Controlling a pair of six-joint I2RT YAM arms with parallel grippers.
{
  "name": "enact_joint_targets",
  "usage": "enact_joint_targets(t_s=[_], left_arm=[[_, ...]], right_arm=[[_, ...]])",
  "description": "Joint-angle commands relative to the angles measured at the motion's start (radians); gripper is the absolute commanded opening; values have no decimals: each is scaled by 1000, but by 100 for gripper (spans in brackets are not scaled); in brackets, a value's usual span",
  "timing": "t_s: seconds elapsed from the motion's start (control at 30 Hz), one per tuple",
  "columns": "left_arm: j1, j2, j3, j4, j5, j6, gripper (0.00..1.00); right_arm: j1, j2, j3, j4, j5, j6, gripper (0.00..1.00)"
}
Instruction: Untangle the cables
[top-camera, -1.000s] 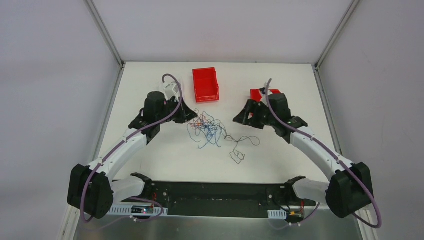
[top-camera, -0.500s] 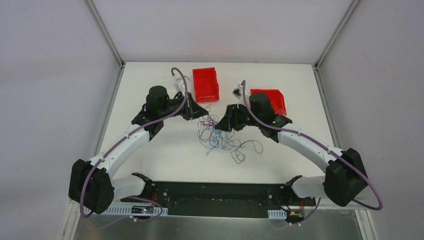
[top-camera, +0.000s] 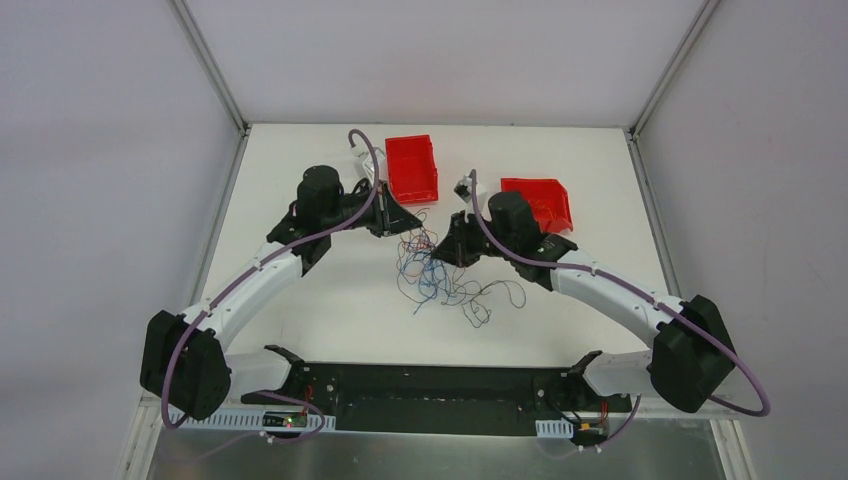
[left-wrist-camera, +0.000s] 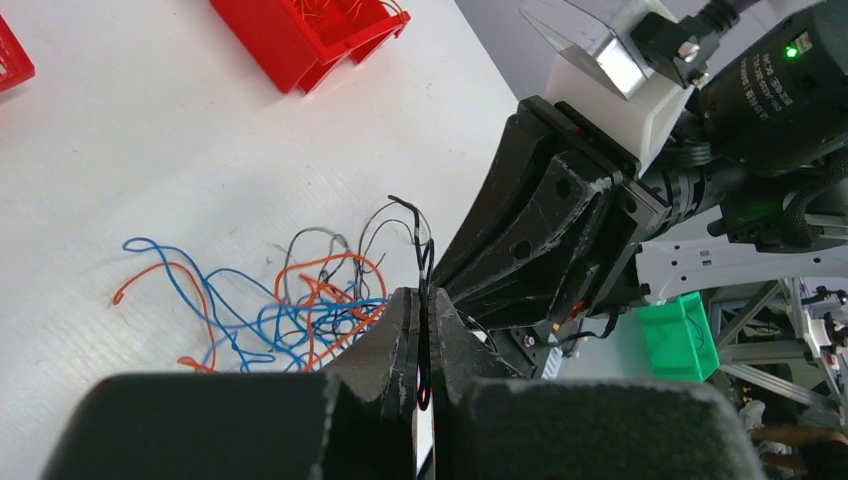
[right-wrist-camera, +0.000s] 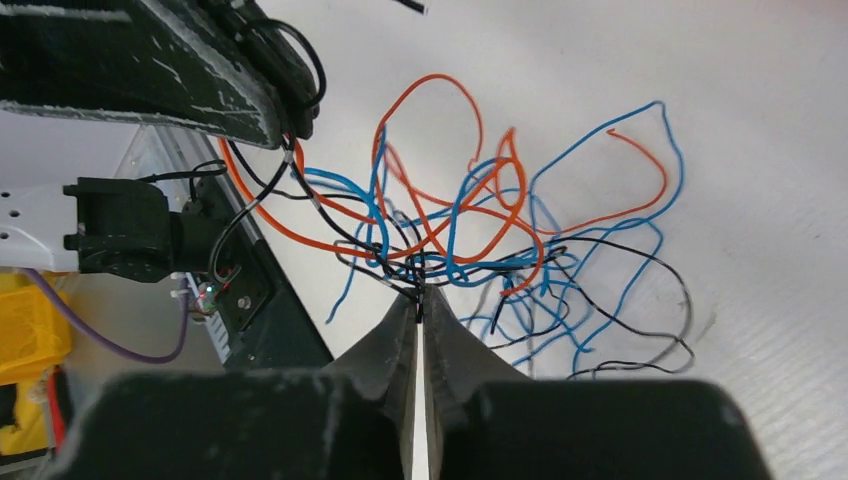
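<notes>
The cables (top-camera: 442, 284) are a loose tangle of thin blue, orange and black strands on the white table, between the two arms. My left gripper (top-camera: 408, 230) hovers at the tangle's upper left. In the left wrist view it (left-wrist-camera: 422, 296) is shut on a black strand that loops up out of the fingertips, with the blue and orange strands (left-wrist-camera: 280, 310) lying to the left. My right gripper (top-camera: 438, 254) sits at the top of the tangle, close to the left one. The right wrist view shows it (right-wrist-camera: 421, 296) shut on a black strand at the knot's (right-wrist-camera: 470, 245) near edge.
Two red bins stand behind the tangle, one (top-camera: 412, 168) at centre back and one (top-camera: 545, 200) behind the right arm. The two gripper heads are almost touching. Walls enclose the table (top-camera: 330, 300) on three sides.
My right arm swung left onto the tangle and its jaws closed on a black strand. My left gripper, still shut, shifted right and back, dragging the tangle with it.
</notes>
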Motion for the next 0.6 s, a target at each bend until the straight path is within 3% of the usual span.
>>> enact_joint_targets(t_s=[0.0, 0.1, 0.27, 0.33, 0.47, 0.57], left_arm=[[-7, 17, 62, -65, -41, 21, 0], [-5, 17, 87, -191, -198, 50, 0], [52, -13, 89, -444, -634, 10, 0], [97, -14, 81, -505, -708, 2, 0], [147, -16, 57, -565, -801, -14, 0], [157, -25, 36, -574, -851, -38, 0]], right_arm=[[5, -33, 22, 71, 78, 6, 0], [2, -54, -1, 47, 201, 40, 0], [-72, -133, -53, -97, 425, 176, 0], [-152, -187, -103, -142, 467, 250, 0], [-381, -294, -211, -187, 368, 376, 0], [-527, -342, -243, -271, 387, 440, 0]])
